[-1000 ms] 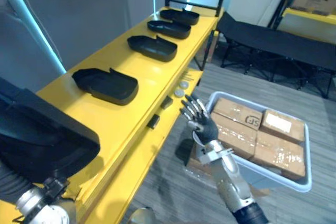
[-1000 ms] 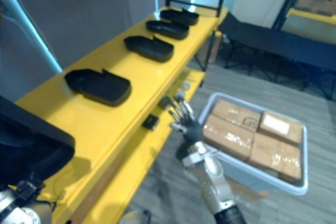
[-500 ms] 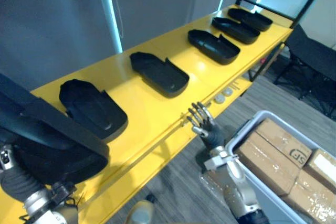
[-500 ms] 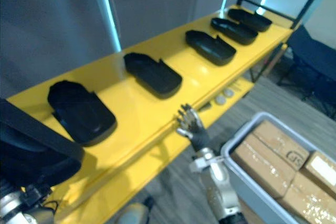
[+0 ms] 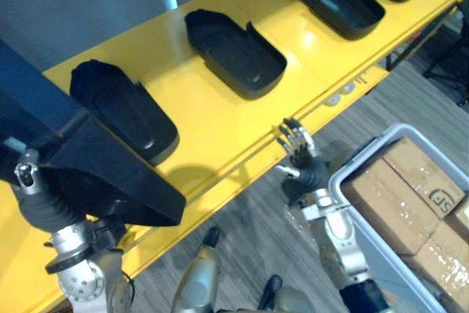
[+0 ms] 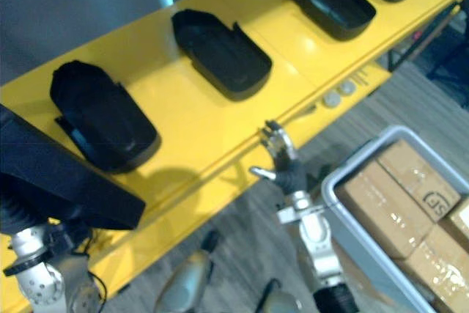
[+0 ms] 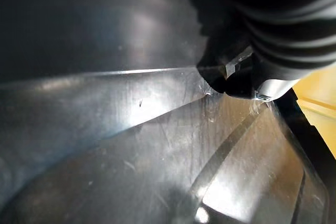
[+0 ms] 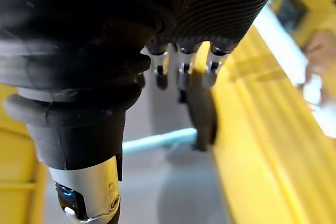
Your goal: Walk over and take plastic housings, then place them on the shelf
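Here, right hand [image 5: 306, 165] uncurled, beside shelf [image 5: 220, 119] edge

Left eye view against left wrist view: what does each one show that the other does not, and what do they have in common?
The left eye view gives the wider scene: a row of black housings lying apart on the yellow shelf, the right robot hand with straight fingers beside the shelf edge, holding nothing, and a grey bin of cardboard boxes. The left wrist view gives close detail: the held housing has a glossy surface with fine scratches. Shared: the held housing at the left robot hand, and the yellow shelf.
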`<state>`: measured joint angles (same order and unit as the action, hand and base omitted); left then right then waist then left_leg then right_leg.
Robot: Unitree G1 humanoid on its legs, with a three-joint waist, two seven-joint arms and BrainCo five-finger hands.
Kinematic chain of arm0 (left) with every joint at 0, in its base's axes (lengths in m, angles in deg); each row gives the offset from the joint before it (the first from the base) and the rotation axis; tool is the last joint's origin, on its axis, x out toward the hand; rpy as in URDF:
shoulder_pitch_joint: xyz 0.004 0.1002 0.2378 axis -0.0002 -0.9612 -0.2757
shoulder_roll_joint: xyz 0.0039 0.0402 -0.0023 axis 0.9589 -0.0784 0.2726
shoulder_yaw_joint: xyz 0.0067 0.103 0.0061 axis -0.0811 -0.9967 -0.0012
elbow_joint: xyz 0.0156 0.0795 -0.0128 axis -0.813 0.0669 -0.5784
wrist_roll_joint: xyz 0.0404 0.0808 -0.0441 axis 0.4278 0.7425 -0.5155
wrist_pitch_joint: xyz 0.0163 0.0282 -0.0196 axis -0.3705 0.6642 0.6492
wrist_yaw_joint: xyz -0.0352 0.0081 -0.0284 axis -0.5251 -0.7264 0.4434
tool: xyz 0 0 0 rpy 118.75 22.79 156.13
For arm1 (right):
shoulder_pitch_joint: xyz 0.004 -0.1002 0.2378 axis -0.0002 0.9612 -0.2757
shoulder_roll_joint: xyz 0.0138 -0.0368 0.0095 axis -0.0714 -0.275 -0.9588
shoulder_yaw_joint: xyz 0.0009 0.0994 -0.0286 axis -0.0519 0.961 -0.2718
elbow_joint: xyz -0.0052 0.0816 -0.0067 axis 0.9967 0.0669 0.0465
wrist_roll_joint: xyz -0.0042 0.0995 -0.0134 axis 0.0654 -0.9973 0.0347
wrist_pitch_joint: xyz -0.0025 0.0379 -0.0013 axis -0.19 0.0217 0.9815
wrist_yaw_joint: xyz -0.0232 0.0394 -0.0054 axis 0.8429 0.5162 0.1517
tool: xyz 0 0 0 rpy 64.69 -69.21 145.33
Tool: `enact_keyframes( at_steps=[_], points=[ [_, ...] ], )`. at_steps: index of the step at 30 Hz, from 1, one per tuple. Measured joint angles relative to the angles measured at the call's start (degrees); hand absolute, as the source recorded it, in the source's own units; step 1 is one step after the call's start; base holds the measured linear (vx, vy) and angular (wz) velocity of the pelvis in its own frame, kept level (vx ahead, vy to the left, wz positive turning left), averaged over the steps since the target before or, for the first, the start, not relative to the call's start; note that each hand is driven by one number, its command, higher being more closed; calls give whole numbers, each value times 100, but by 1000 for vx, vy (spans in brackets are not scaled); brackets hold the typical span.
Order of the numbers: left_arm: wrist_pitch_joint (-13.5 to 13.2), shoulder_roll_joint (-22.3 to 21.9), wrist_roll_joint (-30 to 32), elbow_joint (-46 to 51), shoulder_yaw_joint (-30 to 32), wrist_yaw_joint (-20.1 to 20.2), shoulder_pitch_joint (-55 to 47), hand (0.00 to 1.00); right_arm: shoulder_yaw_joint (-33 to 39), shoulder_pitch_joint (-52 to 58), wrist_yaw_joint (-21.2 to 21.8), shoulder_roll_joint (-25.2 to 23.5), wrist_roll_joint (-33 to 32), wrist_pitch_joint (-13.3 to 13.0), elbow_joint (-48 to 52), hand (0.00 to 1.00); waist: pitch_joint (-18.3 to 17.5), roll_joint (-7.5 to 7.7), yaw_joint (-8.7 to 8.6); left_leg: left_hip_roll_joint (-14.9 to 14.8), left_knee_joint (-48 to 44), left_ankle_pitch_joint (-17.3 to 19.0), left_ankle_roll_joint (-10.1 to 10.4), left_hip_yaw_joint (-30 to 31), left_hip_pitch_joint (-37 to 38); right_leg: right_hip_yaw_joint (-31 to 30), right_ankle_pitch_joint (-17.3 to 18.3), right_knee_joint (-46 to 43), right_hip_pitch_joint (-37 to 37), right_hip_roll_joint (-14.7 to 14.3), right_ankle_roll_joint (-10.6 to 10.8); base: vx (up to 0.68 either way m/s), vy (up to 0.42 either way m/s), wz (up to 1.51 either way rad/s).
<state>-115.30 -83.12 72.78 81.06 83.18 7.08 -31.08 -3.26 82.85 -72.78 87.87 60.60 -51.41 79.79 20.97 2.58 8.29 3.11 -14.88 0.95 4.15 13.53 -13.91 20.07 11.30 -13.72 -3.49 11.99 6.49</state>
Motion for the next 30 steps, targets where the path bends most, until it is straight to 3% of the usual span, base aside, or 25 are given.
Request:
enact_keyframes(
  at_steps=[4,7,10,11,12,14,16,17,18,20,21,24,25,26,27,28,29,30],
  points=[
    [-192,-6,230,-22,27,-264,-9,100,264,-23,-153,-51,4,-265,81,0,415,-138,-107,144,-641,345,-60,-37,-37,-76,636,-992,171,278,52,-123,37,-1],
    [-253,-15,489,-25,95,-539,-128,100,300,79,-273,-191,74,-282,81,0,426,-149,-122,207,-750,393,-79,-58,-69,-122,801,-1262,260,390,103,-57,11,4],
    [-271,-9,826,-11,449,-790,-43,100,314,45,-276,-246,153,-458,127,0,411,-134,-109,280,-782,446,-106,-63,-131,-11,883,-1218,163,484,183,54,31,22],
    [-269,3,925,-4,637,-816,32,100,349,37,-313,-251,193,-463,174,0,399,-118,-106,308,-889,542,-231,-188,-122,60,920,-1049,-28,502,273,190,30,37],
    [-276,19,923,-8,748,-786,68,100,402,27,-452,-239,285,-466,170,0,344,-93,-114,314,-981,706,-346,-366,-28,85,734,-1241,-166,520,426,210,41,34],
    [-270,27,928,-20,815,-809,118,100,487,-97,-558,-250,372,-467,173,0,285,-109,-105,395,-1194,860,-381,-304,-1,-329,452,-2523,374,733,241,123,72,32],
    [-246,186,995,1,857,-833,184,100,555,-327,-625,-286,417,-467,166,0,259,-110,-155,427,-1139,926,-448,-68,361,-848,-598,-4012,1046,828,-125,229,70,43],
    [-235,253,1016,2,845,-855,181,100,562,-366,-626,-283,427,-469,167,0,242,-116,-167,423,-1106,940,-472,8,469,-919,-409,-4200,1128,785,-219,354,-28,63],
    [-214,322,1140,3,851,-928,258,100,576,-478,-630,-266,532,-470,168,0,150,-137,-238,392,-1014,951,-490,241,645,-971,32,-4118,1277,593,-313,272,-54,65],
    [-159,343,1149,0,838,-915,351,100,619,-553,-644,-246,630,-470,173,0,18,-183,-287,315,-890,951,-486,487,732,-990,285,-3243,1356,249,-416,234,-98,71],
    [-35,341,1142,-8,804,-908,451,100,665,-576,-651,-190,636,-468,187,0,-92,-218,-271,224,-779,971,-459,653,815,-1110,302,-2130,1364,-61,-429,201,-148,63],
    [107,330,1088,-29,619,-863,497,100,772,-552,-820,-61,781,-470,342,0,-274,-282,-290,116,-842,1180,-294,1025,804,-1496,60,-805,1444,-380,-434,200,-237,65],
    [169,341,1090,-18,548,-825,506,100,810,-484,-981,-2,871,-472,569,0,-359,-230,-281,152,-1016,1395,-194,1189,714,-1676,-61,-597,1379,-454,-428,138,-269,79],
    [195,359,1091,-2,507,-799,502,100,822,-439,-1040,15,874,-474,728,0,-406,-174,-284,170,-1096,1545,-173,1264,692,-1732,-120,-581,1312,-471,-315,132,-307,84],
    [216,315,1089,2,410,-722,484,100,850,-386,-1157,48,873,-522,1032,0,-435,-179,-285,5,-1178,1711,-123,1247,706,-1688,-309,-674,1240,-565,-102,121,-343,88],
    [241,208,1084,7,393,-594,438,100,923,-308,-1272,83,891,-573,1343,0,-509,-224,-286,-305,-1098,1715,-80,1022,716,-1441,-255,-817,1188,-635,-217,133,-346,80],
    [244,163,1083,12,386,-557,391,100,963,-305,-1303,102,897,-585,1455,0,-545,-247,-283,-430,-1019,1647,30,902,757,-1345,-208,-876,1158,-656,-257,144,-317,65],
    [262,140,1082,12,339,-568,286,100,1024,-312,-1379,133,895,-605,1604,0,-659,-269,-279,-585,-801,1479,285,703,834,-1226,-110,-1006,1140,-675,-328,240,-318,45]
  ],
)
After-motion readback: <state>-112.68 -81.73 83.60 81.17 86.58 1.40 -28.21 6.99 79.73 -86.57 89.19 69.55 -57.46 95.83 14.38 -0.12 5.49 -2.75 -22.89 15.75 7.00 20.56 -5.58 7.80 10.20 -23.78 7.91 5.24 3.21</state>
